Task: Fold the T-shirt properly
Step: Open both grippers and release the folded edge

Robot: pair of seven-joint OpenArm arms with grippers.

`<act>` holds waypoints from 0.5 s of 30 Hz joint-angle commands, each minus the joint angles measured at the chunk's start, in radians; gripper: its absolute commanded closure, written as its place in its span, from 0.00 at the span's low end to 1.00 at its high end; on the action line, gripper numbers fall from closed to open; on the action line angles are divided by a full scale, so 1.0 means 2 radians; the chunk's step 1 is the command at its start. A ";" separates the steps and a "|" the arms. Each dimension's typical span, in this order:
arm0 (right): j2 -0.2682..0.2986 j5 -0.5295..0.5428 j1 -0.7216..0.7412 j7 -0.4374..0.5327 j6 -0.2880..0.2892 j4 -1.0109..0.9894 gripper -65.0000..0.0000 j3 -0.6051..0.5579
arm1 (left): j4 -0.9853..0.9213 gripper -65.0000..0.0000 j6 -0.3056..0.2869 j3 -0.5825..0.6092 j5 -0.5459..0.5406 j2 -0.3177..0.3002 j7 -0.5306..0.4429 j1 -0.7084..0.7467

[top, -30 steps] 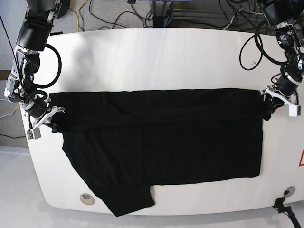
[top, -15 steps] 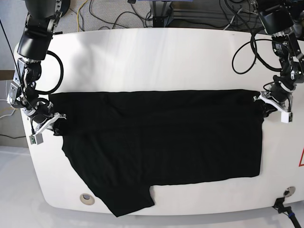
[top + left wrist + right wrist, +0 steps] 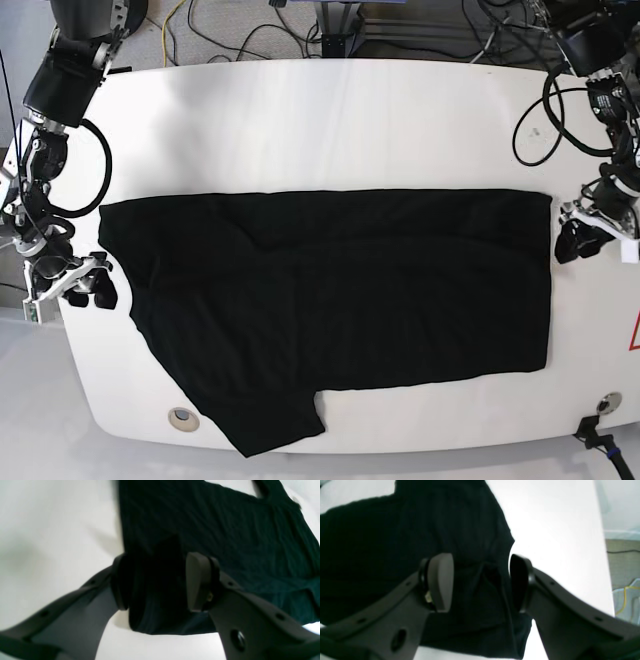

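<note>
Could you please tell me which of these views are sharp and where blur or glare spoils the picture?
Base view: sharp, with soft glare on the glossy white table. Both wrist views: soft and blurred, the black fabric T-shirt reduced to dark folds, the near grey pincer fingers out of focus.

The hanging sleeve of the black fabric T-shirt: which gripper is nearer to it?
Right. The right gripper sits beside the table's edge, near the sleeve of the black fabric T-shirt. The left gripper is across the shirt.

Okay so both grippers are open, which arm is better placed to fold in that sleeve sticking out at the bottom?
Probably the right gripper: it hangs beside the T-shirt on the sleeve's side; the left gripper is at the opposite edge.
</note>
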 commanded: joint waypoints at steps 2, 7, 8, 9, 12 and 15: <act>0.009 0.020 -0.008 -0.015 -0.004 0.038 0.48 0.034 | 0.028 0.50 -0.002 -0.023 -0.047 -0.007 0.007 -0.001; 0.008 0.033 -0.059 -0.020 -0.004 0.071 0.49 0.093 | 0.044 0.46 -0.002 -0.066 -0.087 -0.005 0.035 0.022; 0.007 0.034 -0.066 -0.021 -0.006 0.074 0.50 0.103 | 0.042 0.46 -0.001 -0.073 -0.094 -0.005 0.039 0.028; 0.006 0.038 -0.074 -0.024 -0.005 0.075 0.50 0.116 | 0.044 0.45 -0.001 -0.077 -0.101 -0.005 0.041 0.035; 0.004 0.043 -0.089 -0.026 -0.002 0.074 0.49 0.146 | 0.040 0.43 -0.002 -0.086 -0.117 -0.003 0.051 0.046; 0.003 0.043 -0.096 -0.023 0.003 0.067 0.49 0.156 | 0.036 0.42 -0.003 -0.088 -0.124 -0.002 0.056 0.054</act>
